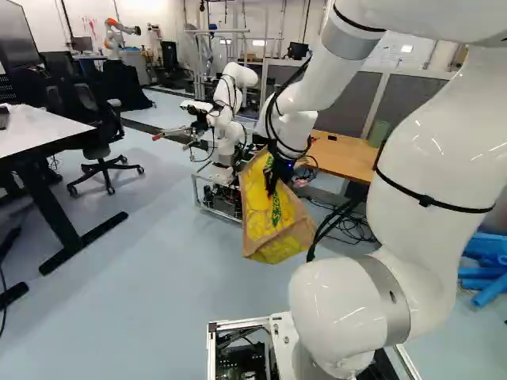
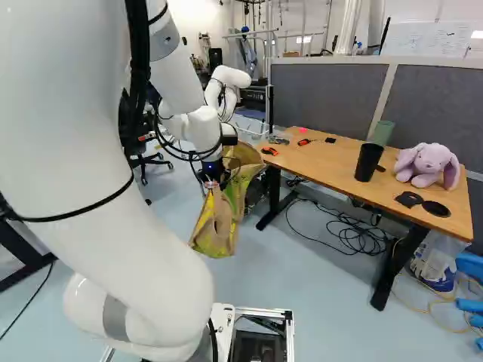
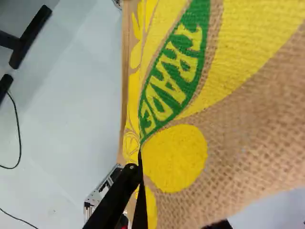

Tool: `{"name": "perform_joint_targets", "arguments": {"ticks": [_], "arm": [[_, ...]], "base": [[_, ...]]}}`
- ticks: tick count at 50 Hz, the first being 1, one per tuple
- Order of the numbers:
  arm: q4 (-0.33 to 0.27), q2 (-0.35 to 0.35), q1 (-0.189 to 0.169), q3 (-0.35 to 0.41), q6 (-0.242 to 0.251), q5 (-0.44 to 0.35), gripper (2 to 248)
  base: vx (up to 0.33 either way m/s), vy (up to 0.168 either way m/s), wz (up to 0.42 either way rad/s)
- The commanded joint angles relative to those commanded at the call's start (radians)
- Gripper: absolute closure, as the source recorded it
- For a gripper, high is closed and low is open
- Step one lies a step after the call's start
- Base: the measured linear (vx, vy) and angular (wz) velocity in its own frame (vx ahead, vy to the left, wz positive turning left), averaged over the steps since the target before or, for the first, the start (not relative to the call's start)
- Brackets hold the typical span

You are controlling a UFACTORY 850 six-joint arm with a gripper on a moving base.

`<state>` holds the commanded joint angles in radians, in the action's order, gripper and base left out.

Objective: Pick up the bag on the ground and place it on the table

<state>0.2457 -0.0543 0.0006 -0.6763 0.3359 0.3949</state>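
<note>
- Desk [image 1: 36, 131] with a pale top is standing at the far left of the left base view, playing no part in the job, as far as I am judging.
- Another robot [image 1: 230, 99] is standing beyond the bag, close enough in the view that a swing that way would be risky.
- The yellow-and-tan bag [image 1: 273, 218] is hanging tilted in the air, off the floor, short of the wooden table. Its coarse, sacklike weave is suggesting something light, floppy and not slippery — hardly fragile, but likely to sag or fold. A gathered pinch near the top edge would be serving best; a thin bite of cloth could be letting it twist.
- The black gripper [image 1: 274, 180] is closing on the bag's cloth, judging by how it is carrying it; in the wrist view the fabric is hiding much of the pinch.
- The wooden table [image 2: 321, 157] is waiting to the right of the bag, with a black cup [image 2: 368, 162] and a plush rabbit [image 2: 427, 164] standing on it — a trailing corner could be knocking the cup.
- The white arm [image 1: 424, 146] is arching high from its foot, reaching ahead and bending down at the wrist. Next it should be lifting and swinging right.
</note>
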Motion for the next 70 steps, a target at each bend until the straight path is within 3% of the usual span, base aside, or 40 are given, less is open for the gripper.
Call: {"name": "perform_joint_targets", "arguments": {"ticks": [13, 43, 70], "arm": [[0.000, 0.013, 0.000, -0.009, 0.000, 0.042, 228], [0.000, -0.038, 0.000, -0.070, 0.000, 0.144, 228], [0.000, 0.020, 0.000, -0.099, 0.000, 0.241, 228]], "base": [[0.000, 0.000, 0.000], [0.000, 0.000, 0.000], [0.000, 0.000, 0.000]]}}
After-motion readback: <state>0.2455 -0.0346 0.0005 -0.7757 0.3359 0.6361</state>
